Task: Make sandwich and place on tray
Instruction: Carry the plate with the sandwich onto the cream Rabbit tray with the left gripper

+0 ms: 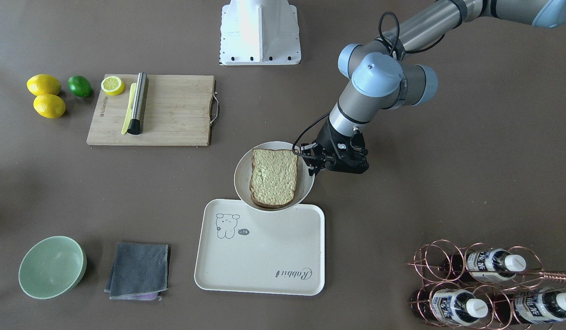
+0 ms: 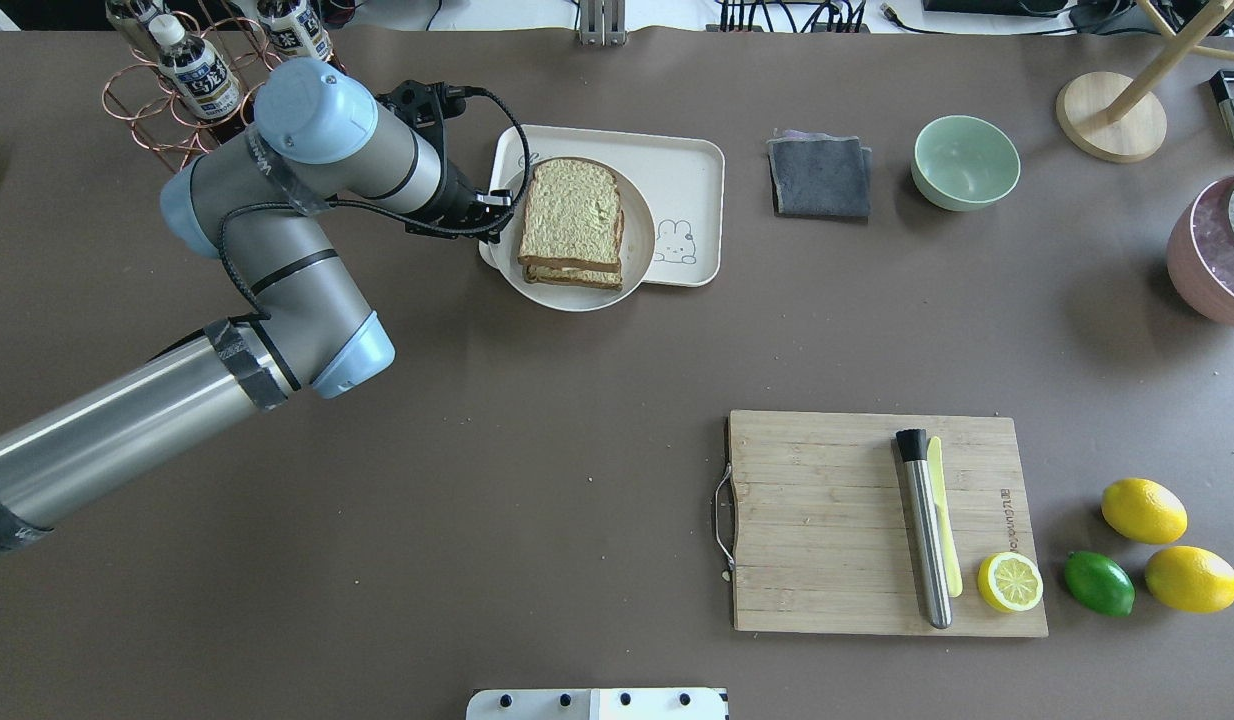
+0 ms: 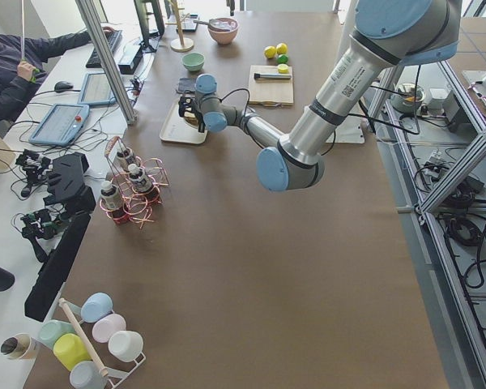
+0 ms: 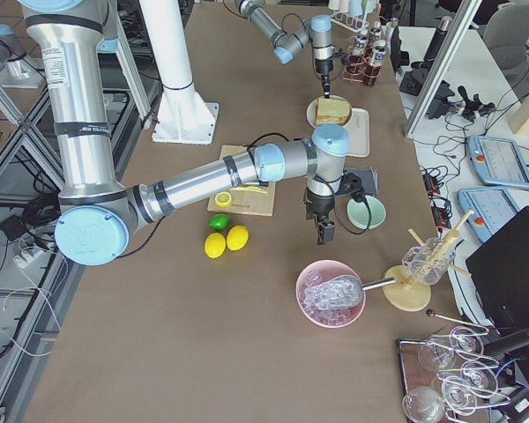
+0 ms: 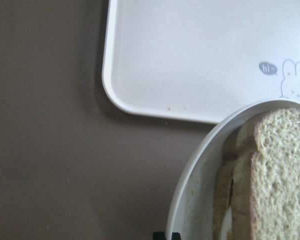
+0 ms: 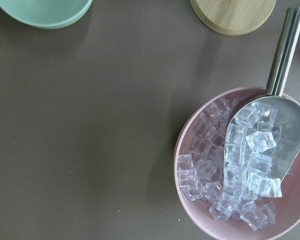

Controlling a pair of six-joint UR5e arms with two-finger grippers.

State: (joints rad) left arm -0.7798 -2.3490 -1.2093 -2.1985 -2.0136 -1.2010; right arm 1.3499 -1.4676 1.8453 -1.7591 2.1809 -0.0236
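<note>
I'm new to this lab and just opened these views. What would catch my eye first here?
The sandwich on a white plate, mid-table, with the plate overlapping the edge of the cream tray nearest the robot. The left gripper sits at the plate's rim and seems to grip it. On the robot's right lie a wooden cutting board with a lemon half and a pink bowl of ice.

Sandwich sits on plate overlapping cream tray.
</note>
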